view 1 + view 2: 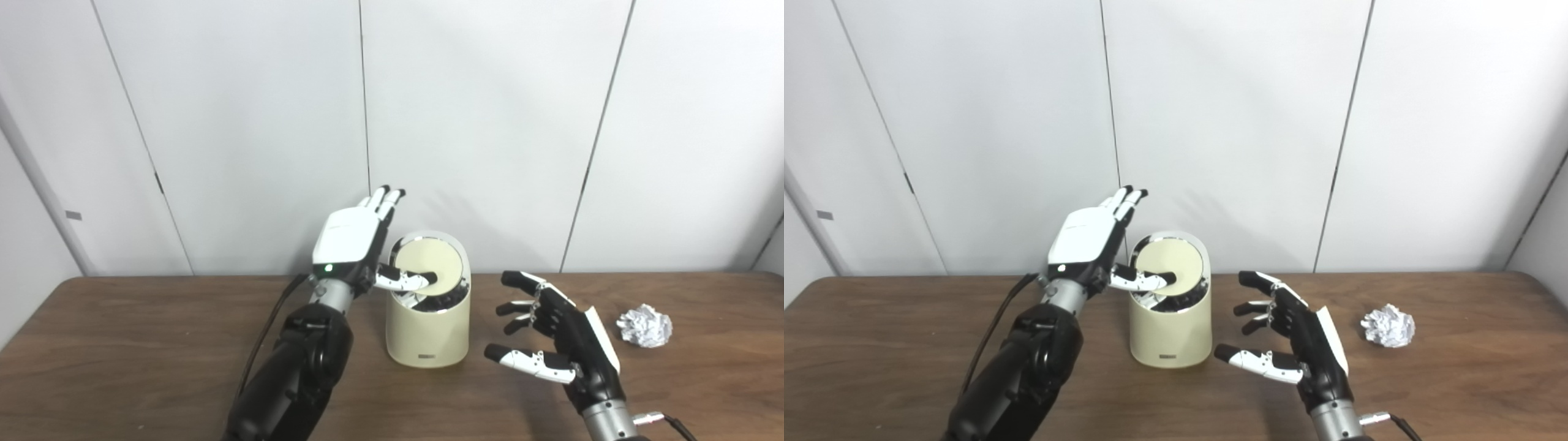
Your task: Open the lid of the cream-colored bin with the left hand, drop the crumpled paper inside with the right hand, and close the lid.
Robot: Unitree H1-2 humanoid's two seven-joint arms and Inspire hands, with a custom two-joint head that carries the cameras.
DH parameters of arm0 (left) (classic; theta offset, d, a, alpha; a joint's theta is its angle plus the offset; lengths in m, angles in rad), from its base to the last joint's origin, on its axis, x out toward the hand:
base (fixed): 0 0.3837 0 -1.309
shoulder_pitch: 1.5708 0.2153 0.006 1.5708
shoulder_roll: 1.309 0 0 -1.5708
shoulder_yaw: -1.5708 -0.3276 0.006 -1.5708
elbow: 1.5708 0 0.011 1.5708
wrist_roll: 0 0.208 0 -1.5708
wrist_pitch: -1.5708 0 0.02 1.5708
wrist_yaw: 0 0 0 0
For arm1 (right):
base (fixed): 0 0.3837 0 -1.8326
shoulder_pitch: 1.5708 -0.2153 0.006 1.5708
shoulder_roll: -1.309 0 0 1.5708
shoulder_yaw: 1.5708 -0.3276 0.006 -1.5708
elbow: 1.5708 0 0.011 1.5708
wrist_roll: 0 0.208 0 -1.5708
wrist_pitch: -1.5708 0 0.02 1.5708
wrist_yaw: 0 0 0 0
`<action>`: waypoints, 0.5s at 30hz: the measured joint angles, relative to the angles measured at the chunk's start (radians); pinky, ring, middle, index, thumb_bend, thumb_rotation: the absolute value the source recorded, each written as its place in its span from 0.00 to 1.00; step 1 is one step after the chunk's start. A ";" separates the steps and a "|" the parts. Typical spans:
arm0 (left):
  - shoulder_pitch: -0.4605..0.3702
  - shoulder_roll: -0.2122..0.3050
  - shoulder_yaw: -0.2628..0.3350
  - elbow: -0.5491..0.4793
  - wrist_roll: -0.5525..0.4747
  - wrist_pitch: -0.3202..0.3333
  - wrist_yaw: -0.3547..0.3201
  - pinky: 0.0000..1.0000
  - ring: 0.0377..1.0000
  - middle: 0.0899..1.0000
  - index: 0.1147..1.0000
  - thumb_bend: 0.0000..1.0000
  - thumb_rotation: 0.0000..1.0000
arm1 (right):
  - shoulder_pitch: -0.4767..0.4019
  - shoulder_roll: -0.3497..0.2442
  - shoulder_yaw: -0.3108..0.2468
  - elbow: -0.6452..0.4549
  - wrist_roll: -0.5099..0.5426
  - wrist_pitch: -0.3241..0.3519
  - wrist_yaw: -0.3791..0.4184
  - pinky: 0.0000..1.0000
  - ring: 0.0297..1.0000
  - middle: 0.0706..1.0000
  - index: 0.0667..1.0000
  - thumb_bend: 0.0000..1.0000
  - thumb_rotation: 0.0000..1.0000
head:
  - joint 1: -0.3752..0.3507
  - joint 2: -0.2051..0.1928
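The right robot hand (554, 334) hovers just above the bench (122, 343) with its palm turned toward the bin and its fingers and thumb partly open, holding nothing. The paper ball (644, 326) lies on the bench behind the back of that hand, off to the right and a little farther from the robot, near but clearly apart from it. So the coming move turns on this: the hand faces left, toward the bin, while the paper sits on its other side, and it will likely have to swing outward to the right and turn its palm over before it can close on the ball. The ball is roughly round, with no long axis to line up with, so the approach angle matters little. The right hand is plainly the nearer one; the left is well away across the bin. The cream bin (429, 334) stands just left of the right hand, between the two arms. The left robot hand (355, 245) is at the bin's upper left, fingers stretched upward and apart, with its thumb (407, 280) laid against the tilted lid (429, 263); it presses rather than grips. The lid looks shut, with a shiny dark rim showing below it.
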 measured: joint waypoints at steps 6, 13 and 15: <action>0.011 -0.023 0.076 -0.006 -0.127 -0.032 0.015 0.69 0.89 0.97 1.00 0.84 0.30 | 0.000 -0.003 0.000 0.000 0.000 0.000 0.000 0.47 0.61 0.78 0.73 0.71 0.17 | 0.002 0.003; 0.011 -0.026 0.128 -0.047 -0.210 -0.058 0.037 0.76 0.93 0.98 1.00 0.78 0.32 | 0.000 -0.003 -0.001 0.000 0.000 0.004 0.000 0.47 0.61 0.78 0.73 0.70 0.16 | 0.005 0.003; 0.011 -0.026 0.144 -0.047 -0.233 -0.066 0.040 0.72 0.90 0.95 1.00 0.80 0.31 | 0.000 -0.003 -0.001 0.000 0.000 0.004 0.000 0.47 0.61 0.78 0.73 0.70 0.16 | 0.005 0.003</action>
